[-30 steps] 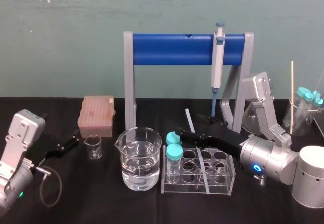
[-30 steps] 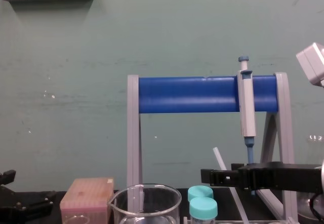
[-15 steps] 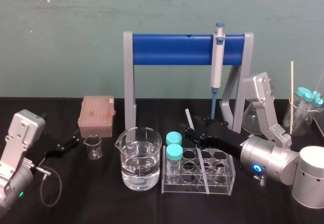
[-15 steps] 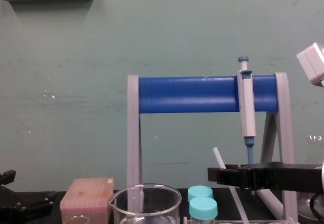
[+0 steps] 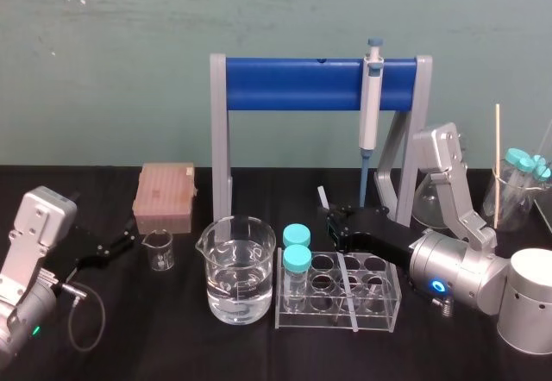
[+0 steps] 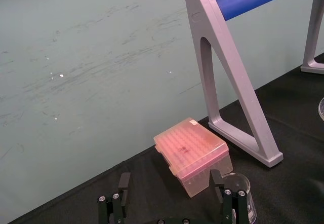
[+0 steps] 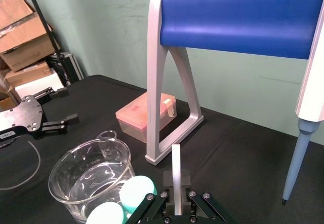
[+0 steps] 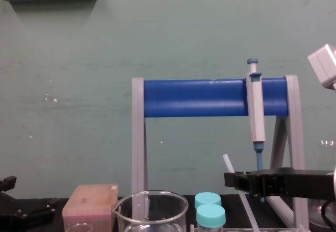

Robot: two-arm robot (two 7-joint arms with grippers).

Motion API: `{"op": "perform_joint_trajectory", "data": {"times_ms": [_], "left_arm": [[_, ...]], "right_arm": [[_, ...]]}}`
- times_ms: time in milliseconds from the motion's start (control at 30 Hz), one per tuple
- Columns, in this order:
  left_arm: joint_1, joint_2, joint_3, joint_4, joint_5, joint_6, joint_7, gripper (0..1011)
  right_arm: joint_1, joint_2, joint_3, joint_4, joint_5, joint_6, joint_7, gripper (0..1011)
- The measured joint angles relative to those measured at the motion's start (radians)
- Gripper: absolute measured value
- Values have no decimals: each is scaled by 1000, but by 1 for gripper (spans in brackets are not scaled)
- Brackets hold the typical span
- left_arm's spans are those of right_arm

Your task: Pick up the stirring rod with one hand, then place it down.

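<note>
The stirring rod (image 5: pixel 322 198) is a thin whitish translucent stick that slants up from the clear tube rack (image 5: pixel 390 298), its upper end in the air behind the rack. My right gripper (image 5: pixel 333 220) reaches in from the right, black fingers shut on the rod near that upper end. In the right wrist view the rod (image 7: pixel 176 173) stands pinched between the two fingers of the right gripper (image 7: pixel 175 202). From the chest, the rod (image 8: pixel 228 164) rises just above the right gripper (image 8: pixel 229 179). My left gripper (image 5: pixel 121 243) rests open on the table at the left, its fingers (image 6: pixel 123 179) wide apart.
A beaker of water (image 5: pixel 240 269) stands left of the rack, which holds two teal-capped tubes (image 5: pixel 297 259). Behind is a blue-barred stand (image 5: pixel 302 84) with a pipette (image 5: pixel 371 96) hanging on it. A pink tip box (image 5: pixel 164 196) and small beaker (image 5: pixel 159 249) sit left; glassware (image 5: pixel 509 193) stands far right.
The right gripper's fingers have closed from wide apart onto the stirring rod, the fingertips drawing back a little to the right. The left arm has stayed still.
</note>
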Motion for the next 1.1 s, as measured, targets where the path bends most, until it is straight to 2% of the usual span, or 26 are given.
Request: {"op": "perform_joint_trajectory", "data": {"times_ms": [300, 433, 533, 567, 600, 633, 733, 867, 1100], "left_arm": [[0, 0, 0, 0, 0, 0, 0, 1000], [0, 0, 0, 0, 0, 0, 0, 1000], [0, 0, 0, 0, 0, 0, 0, 1000], [0, 0, 0, 0, 0, 0, 0, 1000], [0, 0, 0, 0, 0, 0, 0, 1000], [0, 0, 0, 0, 0, 0, 0, 1000], [0, 0, 0, 0, 0, 0, 0, 1000], [0, 0, 0, 0, 0, 0, 0, 1000], [0, 0, 0, 0, 0, 0, 0, 1000]], "right_arm": [[-4, -3, 6, 0, 6, -8, 9, 69], [-13, -7, 17, 2, 13, -34, 22, 69], [-31, -7, 24, 1, 9, -97, 36, 69], [-31, -7, 24, 1, 9, -97, 36, 69], [-48, -4, 28, -5, -10, -162, 48, 69], [-48, -4, 28, -5, -10, -162, 48, 69], [-83, 2, 42, -16, -42, -282, 73, 69], [-119, 7, 62, -31, -60, -372, 92, 69], [-164, 0, 105, -59, -40, -442, 120, 68]]}}
